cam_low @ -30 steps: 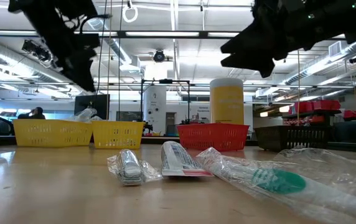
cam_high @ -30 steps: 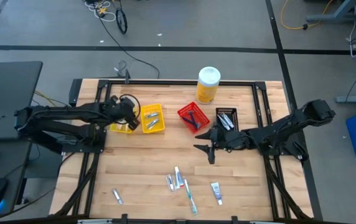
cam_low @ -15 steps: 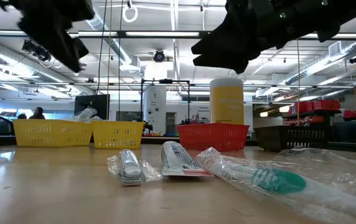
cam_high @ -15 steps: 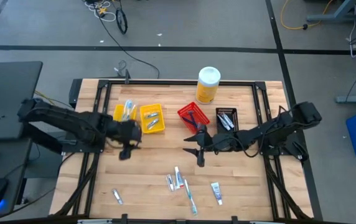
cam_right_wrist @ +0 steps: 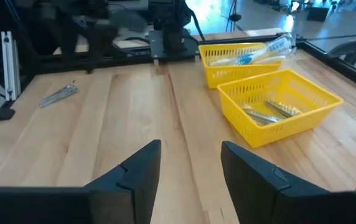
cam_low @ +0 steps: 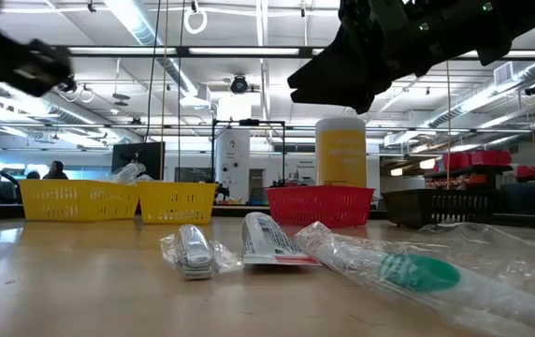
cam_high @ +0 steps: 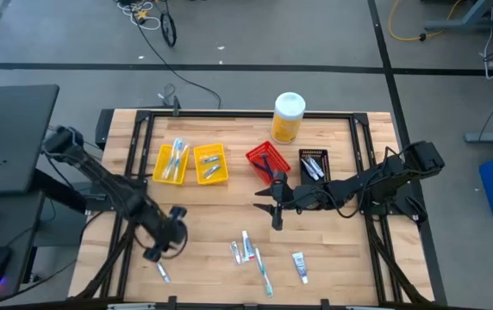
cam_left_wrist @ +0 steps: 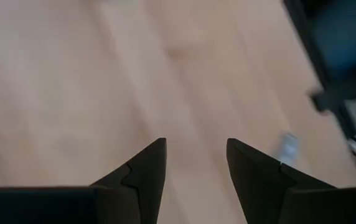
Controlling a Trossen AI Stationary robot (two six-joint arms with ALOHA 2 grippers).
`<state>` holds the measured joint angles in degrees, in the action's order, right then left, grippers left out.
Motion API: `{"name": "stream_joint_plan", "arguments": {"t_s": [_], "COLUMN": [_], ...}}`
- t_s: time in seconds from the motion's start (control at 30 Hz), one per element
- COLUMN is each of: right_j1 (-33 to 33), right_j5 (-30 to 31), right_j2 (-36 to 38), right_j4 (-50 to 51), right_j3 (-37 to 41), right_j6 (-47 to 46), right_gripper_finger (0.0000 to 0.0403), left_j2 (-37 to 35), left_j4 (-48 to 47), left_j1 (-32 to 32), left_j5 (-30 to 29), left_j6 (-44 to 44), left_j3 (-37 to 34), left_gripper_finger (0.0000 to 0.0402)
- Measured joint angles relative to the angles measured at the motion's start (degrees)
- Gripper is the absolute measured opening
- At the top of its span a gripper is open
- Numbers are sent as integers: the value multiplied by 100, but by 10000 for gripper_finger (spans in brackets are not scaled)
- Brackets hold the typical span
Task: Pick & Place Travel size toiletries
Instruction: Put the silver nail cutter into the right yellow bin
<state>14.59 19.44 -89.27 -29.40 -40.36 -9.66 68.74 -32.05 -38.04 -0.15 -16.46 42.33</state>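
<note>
Left gripper (cam_high: 162,244) sits low and left of centre in the high view, above the counter (cam_high: 203,215), fingers (cam_left_wrist: 145,174) parted with a narrow gap and holding nothing. Just below it lies a small silvery packet (cam_high: 162,272), apart from the fingers; the left wrist view shows that packet (cam_left_wrist: 287,146) blurred, near the counter edge.

Right gripper (cam_high: 273,203) hangs at mid-frame in the high view, below the red bin (cam_high: 265,161), fingers (cam_right_wrist: 134,176) spread moderately, empty.

Loose toiletries lie at lower centre of the high view: a wrapped packet (cam_high: 236,251), a toothpaste tube (cam_high: 246,246) touching it, a wrapped toothbrush (cam_high: 264,274) just beside, and a second toothpaste tube (cam_high: 300,264) apart to the right.

Left yellow bin (cam_high: 171,163) holds wrapped toothbrushes (cam_high: 177,156). Second yellow bin (cam_high: 211,164) holds silvery packets (cam_high: 211,164). Black bin (cam_high: 313,164) holds small tubes. Tall yellow canister (cam_high: 287,118) stands at upper centre
</note>
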Motion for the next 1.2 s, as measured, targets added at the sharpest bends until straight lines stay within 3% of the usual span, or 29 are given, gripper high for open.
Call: {"name": "stream_joint_plan", "arguments": {"t_s": [0.3,0.63,1.2], "right_j1": [0,2,0], "right_j5": [0,0,0], "right_j2": [0,0,0], "right_j4": [-41,-44,-51], "right_j3": [0,0,2], "right_j6": [-9,-21,-20], "right_gripper_finger": [167,155,158], "left_j2": [883,1414,2254], "left_j4": [99,879,848], "left_j1": [-1017,-1732,-2271], "left_j5": [131,18,-556], "left_j6": [-1263,-1913,-1581], "left_j3": [0,0,28], "left_gripper_finger": [174,163,159]}}
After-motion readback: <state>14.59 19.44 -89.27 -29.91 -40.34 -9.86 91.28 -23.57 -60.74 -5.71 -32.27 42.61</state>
